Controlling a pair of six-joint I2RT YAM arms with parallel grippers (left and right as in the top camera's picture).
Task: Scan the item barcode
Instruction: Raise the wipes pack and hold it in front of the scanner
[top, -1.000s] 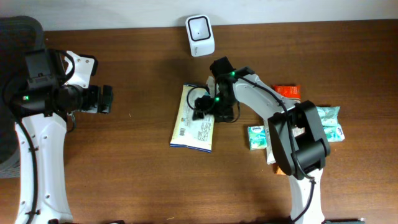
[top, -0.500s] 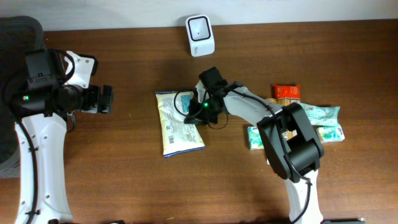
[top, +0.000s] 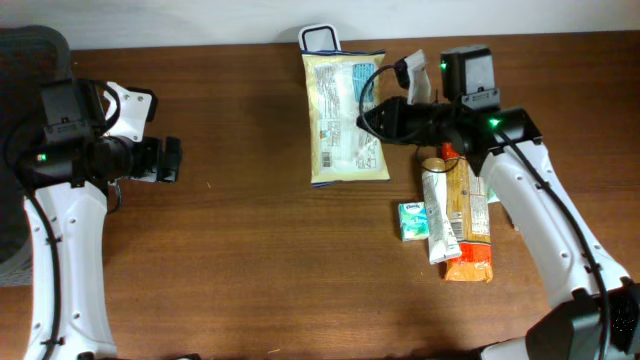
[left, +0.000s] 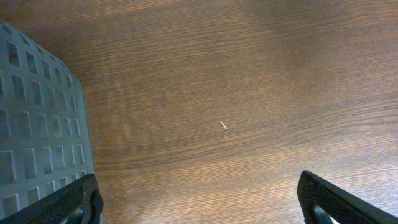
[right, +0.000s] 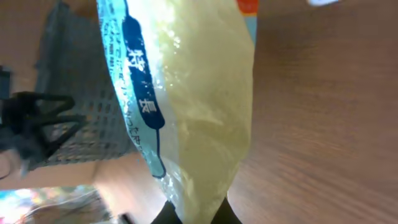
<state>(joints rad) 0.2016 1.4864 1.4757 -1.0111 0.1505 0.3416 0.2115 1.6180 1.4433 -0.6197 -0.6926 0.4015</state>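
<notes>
You have one snack bag (top: 345, 115), one scanner (top: 318, 38) and two arms over the table (top: 250, 280). By the table's right edge lies a cluster in which you can make out three packets: a small green pack (top: 411, 220), a long pale pack (top: 437, 215) just beside it, and an orange-ended packet (top: 470, 250) touching that one.

The only container-like thing is a grey gridded wall (left: 37, 130) at the left of the left wrist view. You cannot tell what, if anything, is in it.

The snack bag sits at the middle of the table's far edge and covers most of the scanner, of which only the top shows past the bag's far end. Its long axis runs from the far edge toward the near edge, with the pale yellow face turned up to the overhead camera. You cannot tell which face carries the barcode.

Your right gripper (top: 370, 122) is clenched on the bag's right-hand long edge. In the right wrist view the bag (right: 193, 106) rises from between the fingers. Your left gripper (top: 172, 160) stands released, jaws wide, near the table's left edge and well apart from the bag, holding nothing.
</notes>
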